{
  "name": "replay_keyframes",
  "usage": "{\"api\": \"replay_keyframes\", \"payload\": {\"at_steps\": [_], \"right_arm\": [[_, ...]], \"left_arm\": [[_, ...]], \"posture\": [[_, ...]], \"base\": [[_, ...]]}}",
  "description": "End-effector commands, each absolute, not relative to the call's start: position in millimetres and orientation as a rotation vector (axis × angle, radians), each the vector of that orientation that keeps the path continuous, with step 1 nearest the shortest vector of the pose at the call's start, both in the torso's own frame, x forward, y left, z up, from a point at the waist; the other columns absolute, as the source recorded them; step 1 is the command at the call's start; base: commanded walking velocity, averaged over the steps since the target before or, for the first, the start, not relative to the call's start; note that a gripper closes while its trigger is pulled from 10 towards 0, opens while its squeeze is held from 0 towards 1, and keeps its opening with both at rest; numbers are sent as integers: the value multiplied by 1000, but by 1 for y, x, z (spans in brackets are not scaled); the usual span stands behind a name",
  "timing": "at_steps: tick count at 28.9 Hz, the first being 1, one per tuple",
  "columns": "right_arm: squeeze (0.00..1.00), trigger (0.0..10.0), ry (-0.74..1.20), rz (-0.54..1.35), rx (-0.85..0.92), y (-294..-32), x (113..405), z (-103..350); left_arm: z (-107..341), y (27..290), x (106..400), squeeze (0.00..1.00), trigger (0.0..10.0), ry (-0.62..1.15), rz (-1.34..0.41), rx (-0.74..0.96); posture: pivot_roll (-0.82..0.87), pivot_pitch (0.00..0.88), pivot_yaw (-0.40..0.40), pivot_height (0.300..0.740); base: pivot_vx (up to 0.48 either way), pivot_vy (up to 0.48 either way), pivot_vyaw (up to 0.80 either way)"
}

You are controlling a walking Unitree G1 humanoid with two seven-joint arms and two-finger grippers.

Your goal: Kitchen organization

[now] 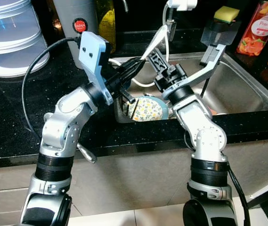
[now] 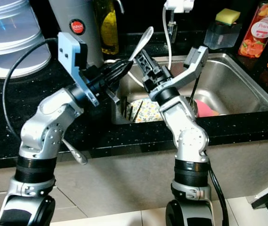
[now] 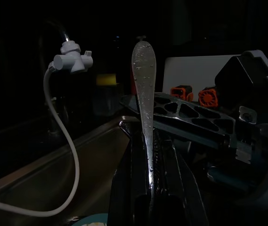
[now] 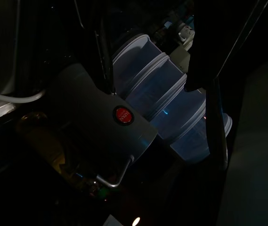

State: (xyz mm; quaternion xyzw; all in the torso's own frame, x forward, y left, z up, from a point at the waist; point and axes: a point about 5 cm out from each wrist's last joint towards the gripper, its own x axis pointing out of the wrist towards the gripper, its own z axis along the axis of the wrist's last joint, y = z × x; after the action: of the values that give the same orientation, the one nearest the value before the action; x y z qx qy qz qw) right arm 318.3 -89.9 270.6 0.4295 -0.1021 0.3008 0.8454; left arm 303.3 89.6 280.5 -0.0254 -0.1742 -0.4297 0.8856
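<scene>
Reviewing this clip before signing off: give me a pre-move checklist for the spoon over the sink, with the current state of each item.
1. Spoon gripped by left gripper: ok, handle clamped between the fingers.
2. Spoon over the sink: ok.
3. Right gripper beside the spoon: ok; contact: cannot tell.
4. Right gripper open or shut: cannot tell.
5. Faucet hose apart from the spoon: ok.
6. Sink floor free: not ok, a patterned dish lies below.

Holding a silver spoon (image 1: 155, 41) in the left gripper (image 1: 133, 66), beside the right gripper (image 1: 158, 63), above the sink (image 1: 247, 84).
</scene>
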Motion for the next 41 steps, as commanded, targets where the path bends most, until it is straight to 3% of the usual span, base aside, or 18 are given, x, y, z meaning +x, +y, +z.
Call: {"api": "replay_keyframes", "payload": {"at_steps": [1,12,37,38,39,40,41], "right_arm": [[0,10000,-217,677,894,-83,314,276],[0,10000,-226,666,882,-88,312,277],[0,10000,-241,739,844,-76,304,285],[0,8745,-241,736,843,-76,304,285],[0,5255,-241,734,842,-77,304,285],[0,5255,-241,734,842,-77,304,285],[0,4118,-241,732,841,-77,304,285]], "left_arm": [[282,90,304,0,10000,-362,-885,-77],[291,117,313,0,10000,-397,-777,-50],[262,95,314,0,10000,-279,-862,20],[261,96,315,0,10000,-275,-856,20],[260,96,315,0,10000,-273,-851,21],[260,96,315,0,10000,-273,-851,21],[260,97,316,0,10000,-271,-848,21]], "posture": [[81,0,10,740],[80,0,13,740],[70,0,20,740],[70,0,20,740],[70,0,20,740],[70,0,20,740],[70,0,20,740]], "base": [[0,0,0],[0,0,0],[0,0,0],[0,0,0],[0,0,0],[0,0,0],[0,0,0]]}}
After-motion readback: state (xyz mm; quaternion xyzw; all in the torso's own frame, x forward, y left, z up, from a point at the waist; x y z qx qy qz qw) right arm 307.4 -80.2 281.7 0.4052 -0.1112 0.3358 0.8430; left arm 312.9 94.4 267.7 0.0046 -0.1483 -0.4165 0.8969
